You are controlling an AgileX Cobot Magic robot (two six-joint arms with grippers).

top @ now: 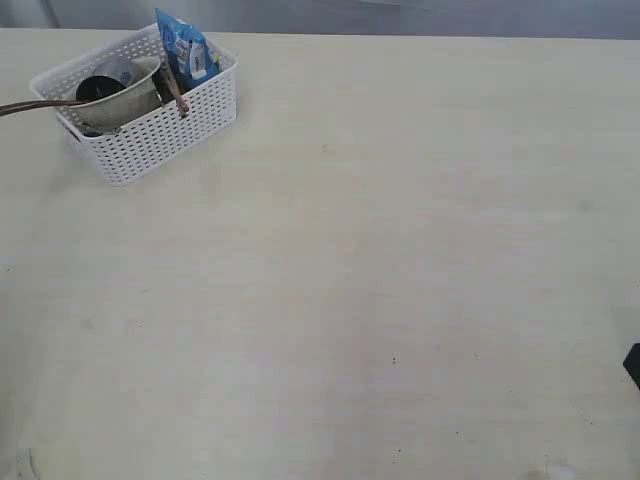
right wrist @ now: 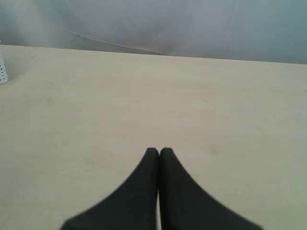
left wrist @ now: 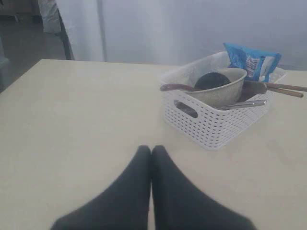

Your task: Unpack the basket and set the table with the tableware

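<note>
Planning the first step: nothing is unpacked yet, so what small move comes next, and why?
Probably open the left gripper and ease it toward the basket: its jaws are shut and empty, the basket sits ahead of it, and the bowl is still inside.

Far back on the left of the table: the basket. Inside it, tipped on its side, the bowl, with the cup in its mouth. Behind and right of the bowl, upright in the basket's far corner, the snack bag; between bowl and bag, leaning, the chopsticks. Out over the left rim, the utensil.
</note>
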